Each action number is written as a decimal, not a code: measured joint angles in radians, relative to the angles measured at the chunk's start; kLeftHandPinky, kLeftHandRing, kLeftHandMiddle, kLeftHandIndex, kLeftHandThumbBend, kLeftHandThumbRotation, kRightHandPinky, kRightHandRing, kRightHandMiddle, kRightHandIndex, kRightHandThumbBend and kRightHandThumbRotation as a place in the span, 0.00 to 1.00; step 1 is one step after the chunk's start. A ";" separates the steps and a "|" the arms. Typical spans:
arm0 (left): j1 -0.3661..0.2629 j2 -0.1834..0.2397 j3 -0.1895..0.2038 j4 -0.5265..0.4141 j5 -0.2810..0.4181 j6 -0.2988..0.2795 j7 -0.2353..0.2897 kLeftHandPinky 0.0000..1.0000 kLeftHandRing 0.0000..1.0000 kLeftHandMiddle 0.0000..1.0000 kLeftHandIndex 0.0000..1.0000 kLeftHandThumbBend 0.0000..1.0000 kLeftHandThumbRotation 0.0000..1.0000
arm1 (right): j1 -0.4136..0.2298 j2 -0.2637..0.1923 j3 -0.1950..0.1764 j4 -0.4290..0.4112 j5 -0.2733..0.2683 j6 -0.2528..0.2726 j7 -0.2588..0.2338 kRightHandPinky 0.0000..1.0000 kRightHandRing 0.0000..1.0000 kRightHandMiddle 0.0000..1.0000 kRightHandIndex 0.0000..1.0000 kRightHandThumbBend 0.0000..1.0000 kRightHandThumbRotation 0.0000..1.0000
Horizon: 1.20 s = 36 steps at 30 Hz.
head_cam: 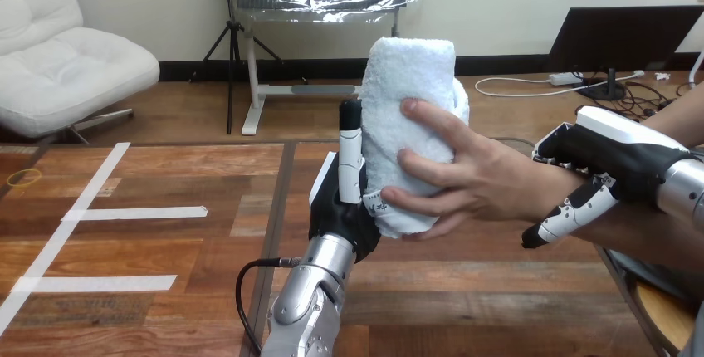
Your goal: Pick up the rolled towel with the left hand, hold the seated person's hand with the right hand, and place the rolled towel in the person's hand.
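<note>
**Rolled towel** [411, 100]: white, long axis upright, leaning slightly. It was raised above the middle of the tabletop [166, 232], between the two hands that gripped it.

**Left hand** [344, 199]: came up from the near edge on its silver forearm [311, 290]. It was closed round the towel's lower left side, with one finger running up the roll's left flank.

**Person's hand** [473, 183]: reached in from the right. Its fingers were wrapped across the towel's front and right side, the little finger low near the roll's bottom end. Robot and person were thus both on the towel, touching it from opposite sides.

**Right hand** [610, 158]: sat at the right, closed on the person's wrist [531, 183]. The white-shelled back lay over the top of the wrist and one digit hooked beneath it.

**Governing relation**: the towel lay directly right of the left hand and directly left of the person's palm. By judgement the placing was nearly done, and what remained was for the left hand to loosen and draw away left and down.

**Obstructions**: none stood in that path.

**Risk**: the roll could tip if the person's grip proved loose.

**Other items**:
- White tape strips [133, 212] lay flat at the left, well apart from the towel.
- A small yellow ring [23, 178] lay at the far left edge, also well apart.
</note>
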 measured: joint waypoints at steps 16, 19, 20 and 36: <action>0.001 0.000 0.003 0.000 -0.009 -0.031 -0.043 0.68 0.73 0.75 0.75 1.00 1.00 | 0.000 0.000 -0.002 -0.001 0.000 0.000 0.000 0.30 0.36 0.40 0.42 0.85 0.18; 0.001 0.000 0.003 0.000 -0.007 -0.042 -0.047 0.74 0.77 0.78 0.77 1.00 1.00 | 0.001 0.000 -0.004 -0.001 0.001 0.000 0.000 0.32 0.38 0.42 0.44 0.87 0.22; 0.001 0.000 0.003 0.000 -0.007 -0.046 -0.048 0.74 0.77 0.78 0.77 1.00 1.00 | 0.001 0.000 -0.005 -0.001 0.001 0.000 0.000 0.32 0.38 0.42 0.44 0.87 0.22; 0.001 0.000 0.005 -0.007 0.010 -0.099 -0.056 0.99 0.97 0.96 0.94 1.00 1.00 | 0.010 0.000 -0.015 -0.027 0.002 0.000 0.032 0.61 0.74 0.78 0.80 1.00 0.62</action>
